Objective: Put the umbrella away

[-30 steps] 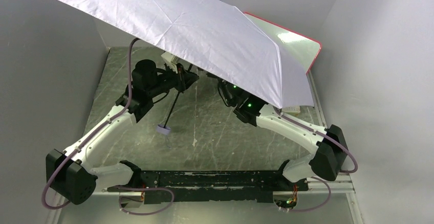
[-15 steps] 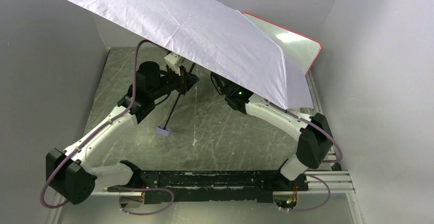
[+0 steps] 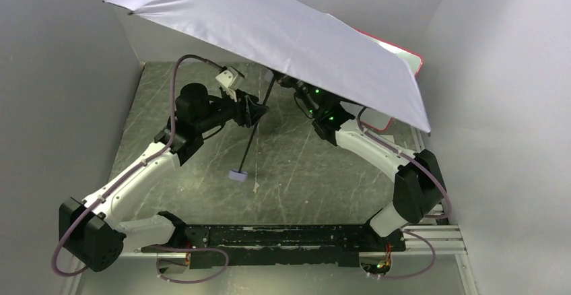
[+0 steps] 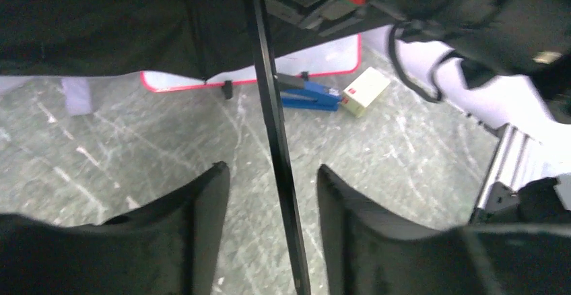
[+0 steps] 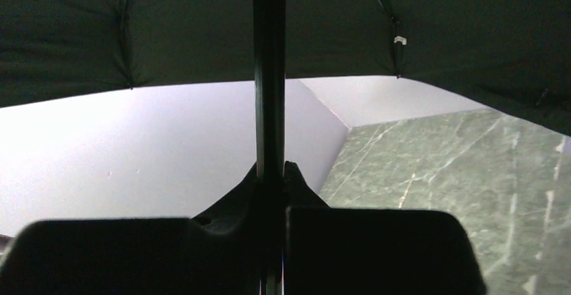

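The umbrella is open, and its pale lavender canopy [image 3: 283, 46] hangs over both arms. Its thin black shaft [image 3: 252, 137] slants down to a small grey handle [image 3: 236, 174] just above the table. My left gripper [image 4: 269, 168] is open, with the shaft [image 4: 273, 120] running between its fingers and a gap on each side. My right gripper [image 5: 271, 168] is shut on the shaft [image 5: 269, 73] higher up, close under the canopy's dark underside. In the top view the canopy hides part of the right gripper.
A red-framed whiteboard [image 3: 397, 52] leans at the back right, partly behind the canopy. Beside it on the table lie a blue object [image 4: 310, 97] and a small cream box [image 4: 365, 90]. Grey walls close in on the left, back and right sides.
My left gripper has let go of the shaft and opened. My right gripper has closed on the shaft near the top. The canopy has tilted and moved right, and the handle swung right.
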Robot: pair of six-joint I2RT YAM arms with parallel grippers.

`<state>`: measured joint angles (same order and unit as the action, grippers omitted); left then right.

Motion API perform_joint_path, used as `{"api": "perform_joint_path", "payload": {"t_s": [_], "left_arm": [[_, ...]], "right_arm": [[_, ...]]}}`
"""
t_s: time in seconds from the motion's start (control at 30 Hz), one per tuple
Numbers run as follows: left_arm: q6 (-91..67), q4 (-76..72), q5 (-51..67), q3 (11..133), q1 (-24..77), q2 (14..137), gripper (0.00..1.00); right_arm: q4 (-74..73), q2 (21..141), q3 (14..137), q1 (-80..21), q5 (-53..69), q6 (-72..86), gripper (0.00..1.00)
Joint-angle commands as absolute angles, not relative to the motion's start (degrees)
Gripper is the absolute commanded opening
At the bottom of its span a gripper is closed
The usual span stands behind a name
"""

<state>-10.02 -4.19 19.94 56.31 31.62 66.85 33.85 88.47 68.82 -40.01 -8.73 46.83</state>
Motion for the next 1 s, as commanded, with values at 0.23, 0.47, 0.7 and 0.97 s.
{"api": "perform_joint_path", "payload": {"t_s": [0.23, 0.47, 0.7, 0.97], "left_arm": [[-15.0, -14.9, 30.3, 54.1, 31.7, 65.7, 0.66], [-18.0, -18.3, 33.5, 53.1, 31.6, 66.7, 0.67], [-20.2, -20.6, 35.4, 52.7, 31.6, 68.0, 0.57], [-22.4, -23.6, 37.4, 52.0, 31.6, 69.3, 0.45]], "right_arm": [[54.2, 86.3, 63.0, -31.6, 15.6, 55.6, 0.0], [67.1, 89.9, 62.6, -31.5, 22.4, 61.9, 0.0], [69.9, 91.0, 62.3, -31.7, 22.6, 63.3, 0.0], [69.9, 91.0, 61.6, -33.4, 20.7, 61.3, 0.0]]}}
